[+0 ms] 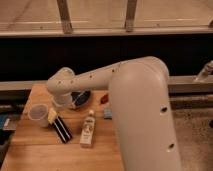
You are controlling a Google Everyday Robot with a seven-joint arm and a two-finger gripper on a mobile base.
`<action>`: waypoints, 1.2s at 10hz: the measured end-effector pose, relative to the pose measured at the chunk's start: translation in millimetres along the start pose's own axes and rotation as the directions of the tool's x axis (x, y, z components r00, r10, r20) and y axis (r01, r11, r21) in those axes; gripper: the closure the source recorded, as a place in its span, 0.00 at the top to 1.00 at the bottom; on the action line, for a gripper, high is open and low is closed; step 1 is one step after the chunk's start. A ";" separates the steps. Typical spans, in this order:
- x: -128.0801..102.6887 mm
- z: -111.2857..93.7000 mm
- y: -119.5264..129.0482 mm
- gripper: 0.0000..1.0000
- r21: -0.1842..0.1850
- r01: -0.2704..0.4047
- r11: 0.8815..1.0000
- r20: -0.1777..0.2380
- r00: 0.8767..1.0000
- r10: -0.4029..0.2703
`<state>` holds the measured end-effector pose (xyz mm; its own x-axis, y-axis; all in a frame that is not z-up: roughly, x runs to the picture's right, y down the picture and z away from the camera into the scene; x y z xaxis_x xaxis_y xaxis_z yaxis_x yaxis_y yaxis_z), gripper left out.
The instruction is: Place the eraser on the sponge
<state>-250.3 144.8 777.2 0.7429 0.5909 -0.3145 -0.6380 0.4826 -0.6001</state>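
Note:
The eraser (pixel 62 129), a flat black block with a pale stripe, lies on the wooden table (pixel 45 155) left of centre, pointing diagonally. My gripper (pixel 52 115) hangs just above its upper end, beside the cup. Only a blue-grey sliver of the sponge (pixel 107 114) shows, to the right of the bottle, behind my white arm (pixel 130 100).
A translucent cup (pixel 38 113) stands just left of the gripper. A white bottle (pixel 88 129) lies right of the eraser. A black bowl (pixel 81 97) sits at the back, and a red-handled brush (pixel 104 98) peeks out beside it. My arm covers the table's right side.

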 end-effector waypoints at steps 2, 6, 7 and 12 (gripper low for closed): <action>-6.3 23.6 14.7 0.80 0.005 0.066 0.998 -0.030 0.997 -0.066; -2.9 60.4 8.6 0.80 0.040 0.046 0.998 -0.077 0.996 -0.042; -2.3 66.7 3.2 0.80 0.042 0.027 0.999 -0.081 0.996 -0.023; 5.0 84.0 -13.0 0.50 0.027 -0.032 0.999 -0.082 0.996 0.034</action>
<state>-255.3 195.9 845.2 0.7348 0.5524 -0.3937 -0.6666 0.4806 -0.5698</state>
